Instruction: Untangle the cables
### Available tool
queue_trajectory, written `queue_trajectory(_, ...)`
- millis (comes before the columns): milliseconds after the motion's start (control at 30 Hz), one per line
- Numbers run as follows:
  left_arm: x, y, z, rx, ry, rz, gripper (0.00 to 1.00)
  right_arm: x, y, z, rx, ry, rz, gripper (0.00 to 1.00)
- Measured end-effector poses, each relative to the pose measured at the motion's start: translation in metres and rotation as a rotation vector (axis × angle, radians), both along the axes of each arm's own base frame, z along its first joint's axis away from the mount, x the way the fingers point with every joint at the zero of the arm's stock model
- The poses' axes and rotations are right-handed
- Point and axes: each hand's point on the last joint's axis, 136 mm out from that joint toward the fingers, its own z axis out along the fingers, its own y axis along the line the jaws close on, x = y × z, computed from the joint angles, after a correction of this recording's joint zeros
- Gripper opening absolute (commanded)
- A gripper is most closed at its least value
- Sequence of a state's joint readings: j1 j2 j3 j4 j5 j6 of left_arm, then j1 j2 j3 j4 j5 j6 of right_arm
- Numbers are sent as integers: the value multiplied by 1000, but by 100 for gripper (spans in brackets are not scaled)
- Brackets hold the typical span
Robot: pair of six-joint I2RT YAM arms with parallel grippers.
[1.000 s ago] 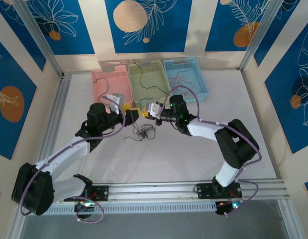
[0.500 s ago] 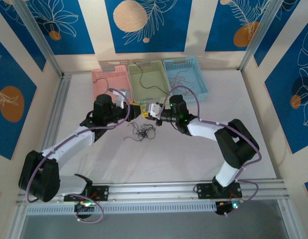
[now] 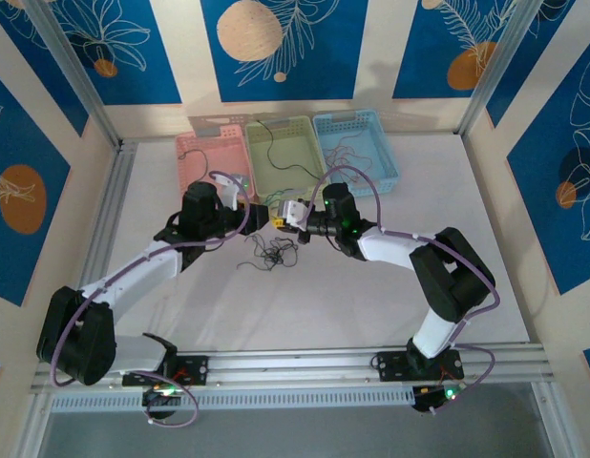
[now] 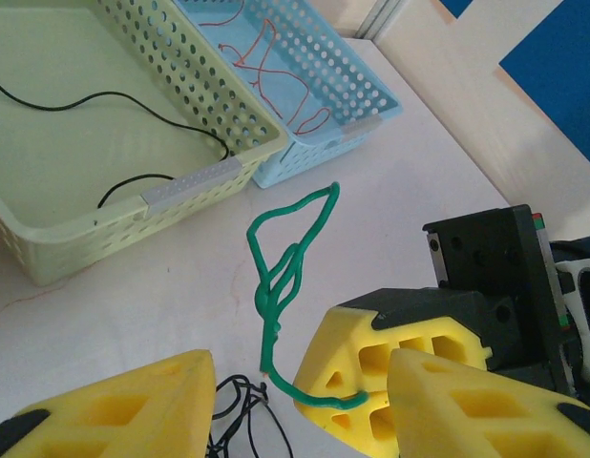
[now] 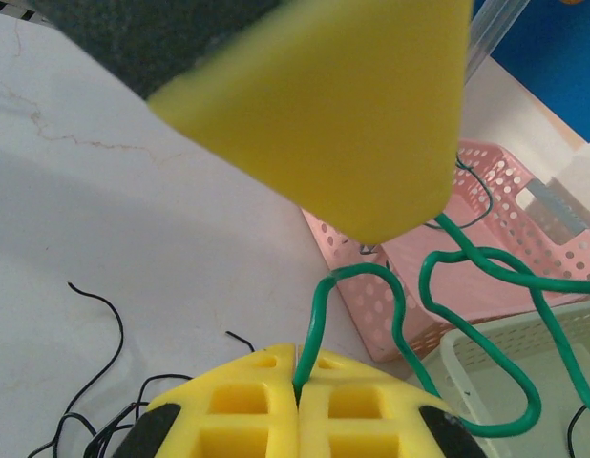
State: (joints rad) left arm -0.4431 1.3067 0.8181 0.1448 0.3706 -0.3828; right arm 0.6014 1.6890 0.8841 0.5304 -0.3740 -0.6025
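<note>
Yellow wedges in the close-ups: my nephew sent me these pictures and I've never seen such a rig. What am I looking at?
The left arm and right arm are robot arms bolted to a white table. Each ends in a two-finger gripper with yellow pads: your wedges. The wide picture is taken from above and behind the arms; each close-up comes from a camera on a wrist. The right gripper is shut on a green cable. The left gripper stands open close by. A clump of dark cables lies on the table. At the far edge sit a pink basket, a green basket and a blue basket.
</note>
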Motion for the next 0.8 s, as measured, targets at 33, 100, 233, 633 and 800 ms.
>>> queue_trajectory(33, 0, 0, 0, 0, 0, 2, 46, 0, 0, 0, 0, 1, 0, 0)
queue_trajectory(100, 1, 1, 0, 2, -1, 5, 44, 0, 0, -1, -1, 2, 1, 0)
queue_trajectory(233, 5, -1, -1, 4, 2, 5, 36, 0, 0, -2, -3, 4, 1, 0)
queue_trajectory(633, 12, -4, -1, 15, -5, 3, 0, 0, 1, -2, -10, 4, 3, 0)
queue_trajectory(800, 15, -1, 0, 23, -12, 26, 0, 0, 4, -6, -23, 2, 11, 0)
